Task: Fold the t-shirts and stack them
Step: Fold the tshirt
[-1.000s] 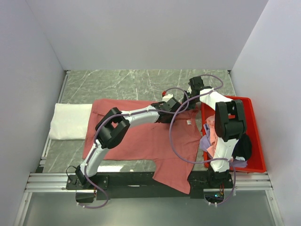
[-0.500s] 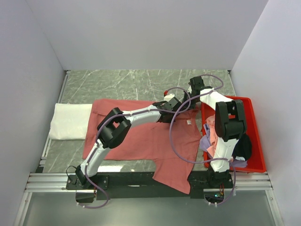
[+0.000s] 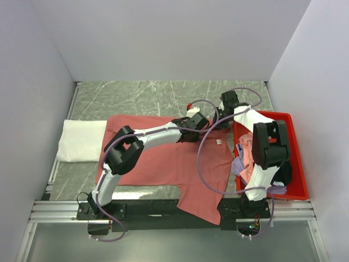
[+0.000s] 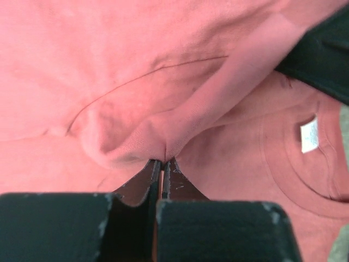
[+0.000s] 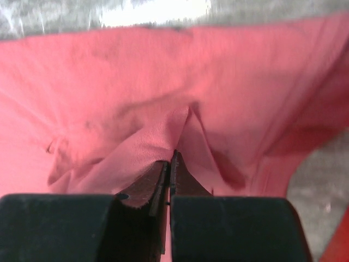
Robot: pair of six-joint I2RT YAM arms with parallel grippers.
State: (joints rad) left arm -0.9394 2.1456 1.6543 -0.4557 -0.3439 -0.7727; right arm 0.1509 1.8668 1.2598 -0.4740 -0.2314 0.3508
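A large dusty red t-shirt point(image 3: 163, 158) lies spread on the marble table, with its collar and white label point(image 4: 310, 135) toward the right. My left gripper point(image 3: 209, 123) is shut on a pinched fold of it near the collar point(image 4: 162, 161). My right gripper point(image 3: 223, 115) is shut on a raised fold at the shirt's far right shoulder point(image 5: 172, 157). A folded white t-shirt point(image 3: 82, 140) lies at the left, touching the red shirt's edge. Light pink point(image 3: 246, 153), lavender point(image 3: 238, 167) and black point(image 3: 282, 172) t-shirts lie heaped in the tray.
A rigid bright red tray point(image 3: 275, 114) stands at the right edge of the table; its corner shows in the right wrist view point(image 5: 339, 252). The red shirt's sleeve hangs over the near table edge point(image 3: 199, 204). White walls enclose the table on three sides.
My left arm's elbow has swung a little to the left and its gripper has closed on the fabric and risen slightly. My right gripper has barely moved.
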